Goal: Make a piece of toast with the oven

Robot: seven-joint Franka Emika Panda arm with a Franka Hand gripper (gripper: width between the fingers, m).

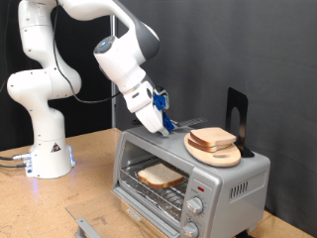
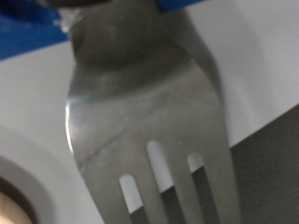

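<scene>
The silver-grey oven (image 1: 233, 183) stands at the exterior view's lower right with its door (image 1: 87, 224) dropped open. A piece of toast (image 1: 158, 177), pale with a brown crust, lies flat on the wire rack inside. My gripper (image 1: 161, 117) hovers just above the oven's top, at its left end, beside a round wooden plate (image 1: 220, 156) carrying more bread (image 1: 212, 138). The wrist view is filled by a metal fork (image 2: 140, 112), tines pointing away; my gripper (image 2: 112, 17) is open.
A black upright bracket (image 1: 236, 117) stands on the oven's top behind the plate. Two round knobs (image 1: 198, 196) sit on the oven's front panel. The arm's white base (image 1: 45, 149) rises on the wooden table (image 1: 84, 159) at the exterior view's left.
</scene>
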